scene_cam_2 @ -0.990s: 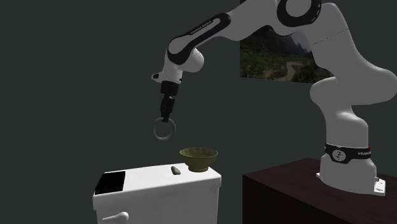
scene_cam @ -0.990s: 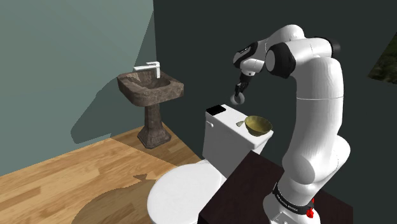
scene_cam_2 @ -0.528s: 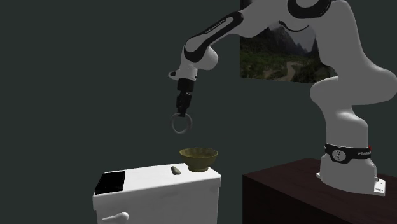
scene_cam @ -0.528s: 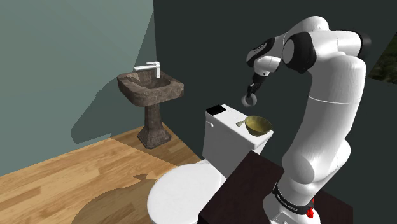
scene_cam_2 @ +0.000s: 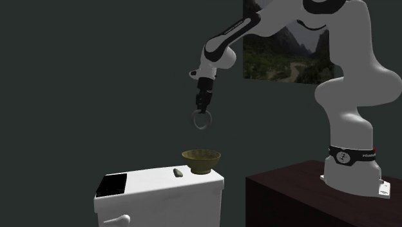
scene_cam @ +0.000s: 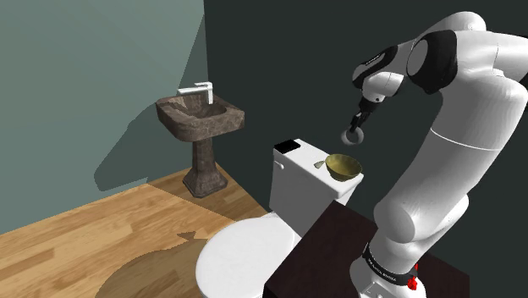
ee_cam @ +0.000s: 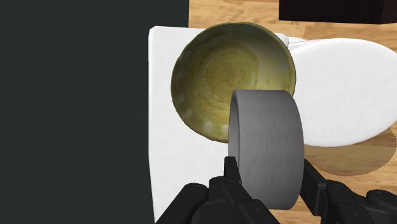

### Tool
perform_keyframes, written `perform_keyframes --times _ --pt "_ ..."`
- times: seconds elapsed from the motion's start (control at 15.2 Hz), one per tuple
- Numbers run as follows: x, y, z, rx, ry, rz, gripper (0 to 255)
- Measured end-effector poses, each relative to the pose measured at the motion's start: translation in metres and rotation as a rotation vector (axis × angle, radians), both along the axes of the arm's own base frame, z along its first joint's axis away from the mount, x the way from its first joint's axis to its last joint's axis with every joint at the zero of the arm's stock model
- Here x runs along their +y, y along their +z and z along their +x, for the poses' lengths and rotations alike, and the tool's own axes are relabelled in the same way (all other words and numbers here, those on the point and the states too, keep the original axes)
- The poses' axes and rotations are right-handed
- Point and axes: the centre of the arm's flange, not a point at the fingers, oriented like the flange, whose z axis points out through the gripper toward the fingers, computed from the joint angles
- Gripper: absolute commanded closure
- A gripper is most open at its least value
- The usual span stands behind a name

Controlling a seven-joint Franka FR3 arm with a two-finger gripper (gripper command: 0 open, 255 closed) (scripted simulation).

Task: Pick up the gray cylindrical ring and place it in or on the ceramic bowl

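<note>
One gray ring (ee_cam: 267,130) hangs on edge from the pincer (ee_cam: 268,168), axis horizontal.

— Where is the ring (ee_cam: 264,143)?
— A wide grey band, it hangs on edge, clasped in my pincer (ee_cam: 269,168), in the air above the bowl (ee_cam: 216,70).
— And the bowl?
— Olive-yellow, upright on the white toilet tank (ee_cam: 162,133).

Open air above bowl (scene_cam_2: 201,160) — wall (scene_cam_2: 96,64) behind

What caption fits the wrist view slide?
End effector holds the gray ring above the olive bowl on the white toilet tank.
</note>
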Motion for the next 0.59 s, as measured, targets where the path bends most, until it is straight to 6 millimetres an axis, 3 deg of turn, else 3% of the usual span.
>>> perform_keyframes --times 0.2,0.59 --pt "0.001 -0.007 -0.013 0.000 0.001 0.000 255" --pt "0.001 -0.038 -0.015 0.000 0.002 0.000 255"
